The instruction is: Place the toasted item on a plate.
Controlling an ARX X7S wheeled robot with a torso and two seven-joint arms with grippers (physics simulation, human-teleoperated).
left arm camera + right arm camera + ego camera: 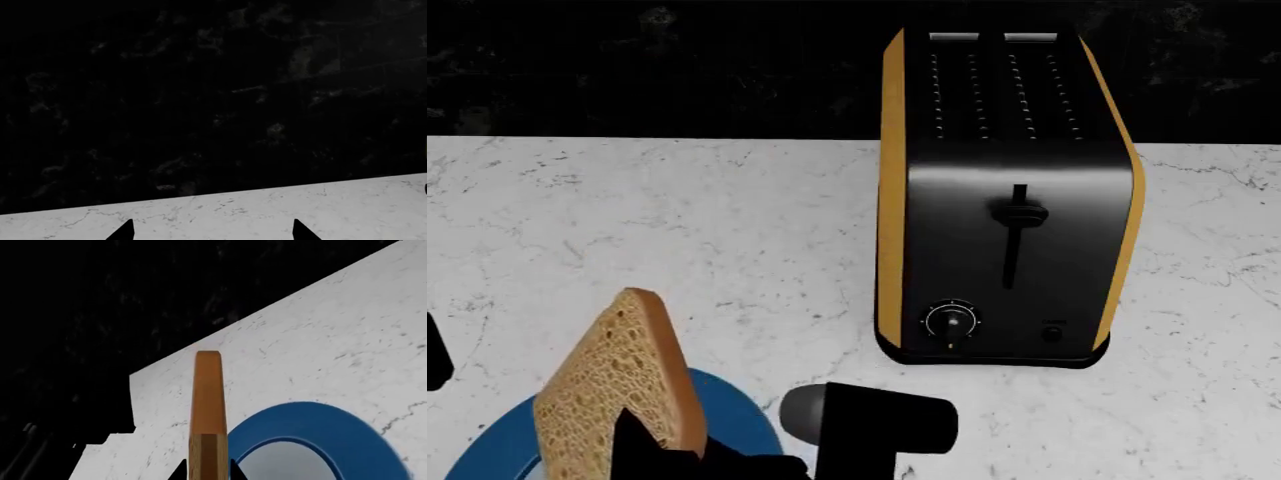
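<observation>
- The right gripper [207, 471] is clenched on the toasted item [621, 390], held on edge at the head view's lower left, above the plate [741, 415].
- The left gripper [212, 231] has its fingers spread, holding nothing, over the white marble counter [694, 220].
- The toaster [1008, 200] stands upper right.

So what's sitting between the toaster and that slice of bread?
Nothing: bare white marble counter separates the toaster from the bread slice, seen in the head view.
</observation>
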